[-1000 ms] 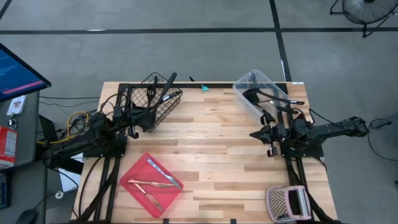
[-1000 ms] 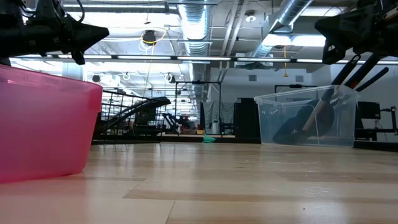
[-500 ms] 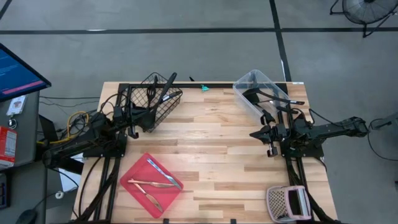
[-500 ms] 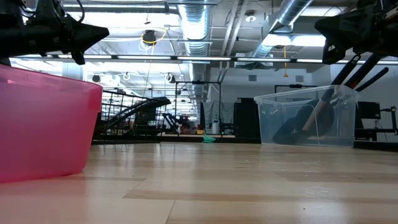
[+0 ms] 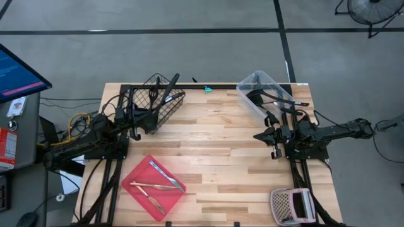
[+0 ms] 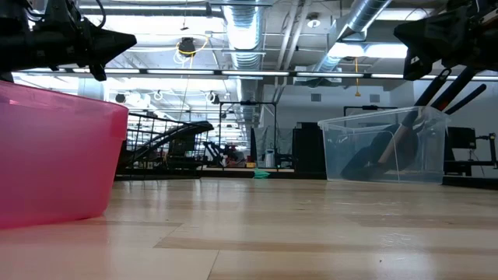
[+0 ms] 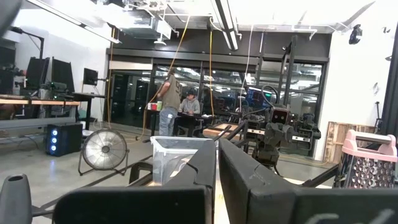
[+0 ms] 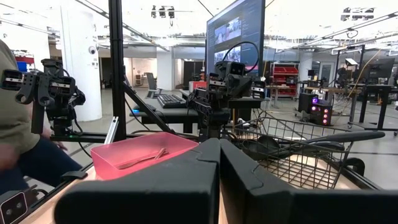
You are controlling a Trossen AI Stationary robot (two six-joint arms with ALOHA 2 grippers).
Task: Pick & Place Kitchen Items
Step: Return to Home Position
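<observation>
The left gripper (image 7: 216,149) and the right gripper (image 8: 219,146) are being held clenched on nothing above the table (image 5: 214,157). Black utensils (image 5: 169,87) are being carried in the wire basket (image 5: 180,104) just beside the left gripper, slim cutlery (image 5: 165,176) in the red tray (image 5: 131,183) near it, and dark-handled utensils (image 5: 278,98) in the clear bin (image 5: 252,79) just beside the right gripper.

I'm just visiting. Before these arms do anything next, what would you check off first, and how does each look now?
1. Left arm parked at the table's left side, jaws shut, empty: ok.
2. Right arm parked at right side, jaws shut, empty: ok.
3. Black utensils sit inside wire basket: ok.
4. Cutlery lies in red tray: ok.
5. Person in right wrist view, distance from table: cannot tell.
</observation>
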